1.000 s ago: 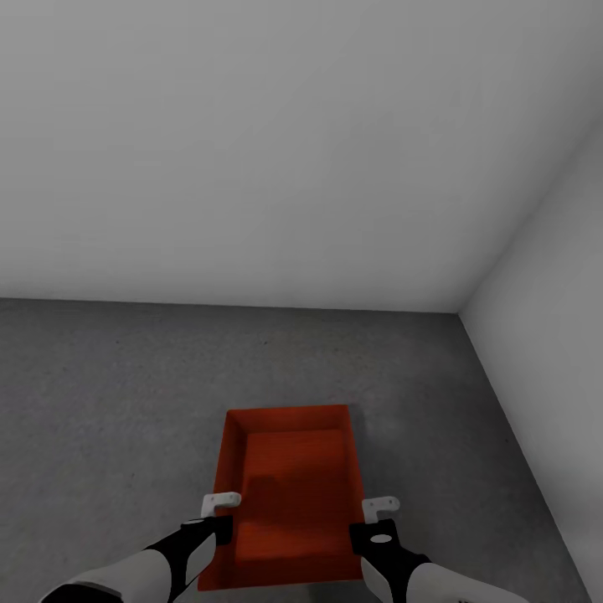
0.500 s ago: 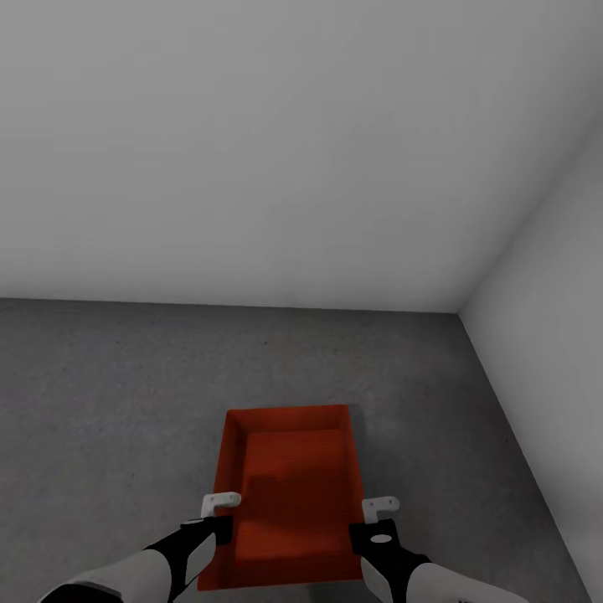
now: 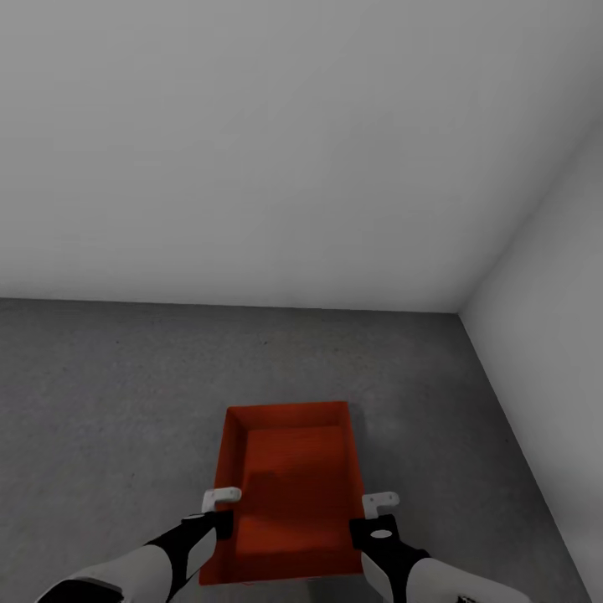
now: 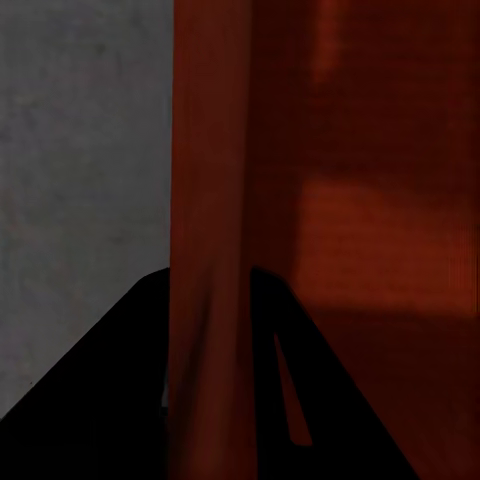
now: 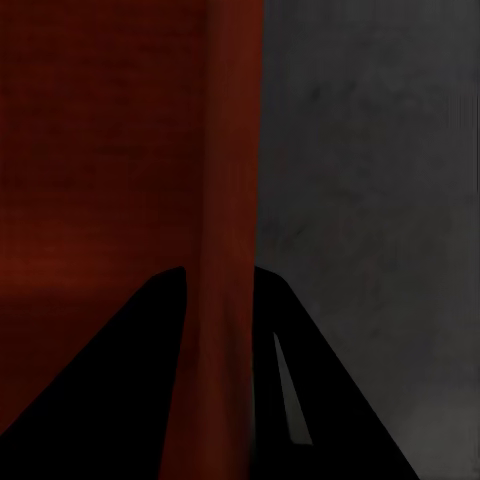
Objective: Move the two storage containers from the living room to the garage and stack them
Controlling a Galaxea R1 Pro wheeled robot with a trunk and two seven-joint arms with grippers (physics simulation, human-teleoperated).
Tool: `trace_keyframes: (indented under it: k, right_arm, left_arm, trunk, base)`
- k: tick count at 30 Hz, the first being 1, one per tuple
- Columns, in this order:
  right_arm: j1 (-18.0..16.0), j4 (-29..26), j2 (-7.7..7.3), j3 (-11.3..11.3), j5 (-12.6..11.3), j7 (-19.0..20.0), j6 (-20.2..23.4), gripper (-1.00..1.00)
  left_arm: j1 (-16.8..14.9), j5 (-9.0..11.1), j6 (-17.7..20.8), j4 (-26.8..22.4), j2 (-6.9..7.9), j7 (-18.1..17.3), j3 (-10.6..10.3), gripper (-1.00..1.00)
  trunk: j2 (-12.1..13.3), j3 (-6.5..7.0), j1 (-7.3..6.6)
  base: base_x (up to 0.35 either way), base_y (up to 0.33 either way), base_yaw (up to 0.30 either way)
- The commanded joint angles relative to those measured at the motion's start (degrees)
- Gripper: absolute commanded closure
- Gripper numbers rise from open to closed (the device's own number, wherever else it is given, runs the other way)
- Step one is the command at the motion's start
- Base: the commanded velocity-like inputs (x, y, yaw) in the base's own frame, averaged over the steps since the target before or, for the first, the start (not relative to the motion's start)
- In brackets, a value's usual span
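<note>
Both grippers, left and right, pinch the storage container's side walls.

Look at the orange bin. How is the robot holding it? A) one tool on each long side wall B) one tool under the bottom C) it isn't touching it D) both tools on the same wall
A: the left tool straddles one long wall of the orange bin, and the right tool straddles the opposite wall, over the grey floor.
</note>
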Motion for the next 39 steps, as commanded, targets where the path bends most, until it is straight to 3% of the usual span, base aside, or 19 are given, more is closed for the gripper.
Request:
trace_keyframes:
  k: [1,5,6,10,15,29,30,39]
  right_arm:
    - [-0.34,-0.12,-0.04,0.32,-0.93,-0.47,-0.01,1.0]
    - [-0.73,-0.13,-0.42,1.75,-1.51,-0.24,-0.25,1.0]
    - [-0.43,-0.16,-0.63,1.25,-1.11,0.06,-0.34,1.0]
    - [0.71,-0.18,-0.79,0.28,-1.13,0.17,-0.47,1.0]
    - [1.76,-0.19,-0.69,-1.74,-1.14,0.22,-0.47,1.0]
    - [1.81,-0.16,-0.8,-2.0,-1.2,0.43,-0.42,1.0]
    - [1.81,-0.18,-1.45,0.58,-1.19,-0.43,-0.43,1.0]
    - [1.81,-0.16,-1.45,0.58,-1.22,-0.43,-0.54,1.0]
  left_arm:
    - [-0.33,0.25,0.45,-0.47,-0.02,0.59,-0.16,1.0]
    - [-0.21,0.25,0.41,-1.27,-0.02,0.54,0.17,1.0]
    - [-0.18,1.03,0.4,-1.24,-0.02,0.49,-0.15,1.0]
    - [-0.13,3.11,0.63,-0.87,0.11,0.44,-3.83,1.0]
    - [-0.12,4.14,2.41,-0.91,0.22,0.58,-6.95,1.0]
    - [-0.12,6.78,2.62,-1.01,0.25,0.85,-9.76,1.0]
    - [-0.12,3.86,0.37,-1.19,0.25,0.09,-0.03,1.0]
    - [-0.12,3.86,0.37,-1.19,0.25,0.09,-0.03,1.0]
  trunk:
    - [-0.01,-0.04,0.0]
    - [-0.01,-0.04,0.0]
    - [-0.01,-0.04,0.0]
    - [-0.01,-0.04,0.0]
    - [-0.01,-0.04,0.0]
    - [-0.01,-0.04,0.0]
    - [-0.01,-0.04,0.0]
    - [-0.01,-0.04,0.0]
  base:
    - [0.0,0.0,0.0]
    - [0.0,0.0,0.0]
    - [0.0,0.0,0.0]
    - [0.0,0.0,0.0]
    - [0.0,0.0,0.0]
    - [0.0,0.0,0.0]
    - [0.0,0.0,0.0]
    - [0.0,0.0,0.0]
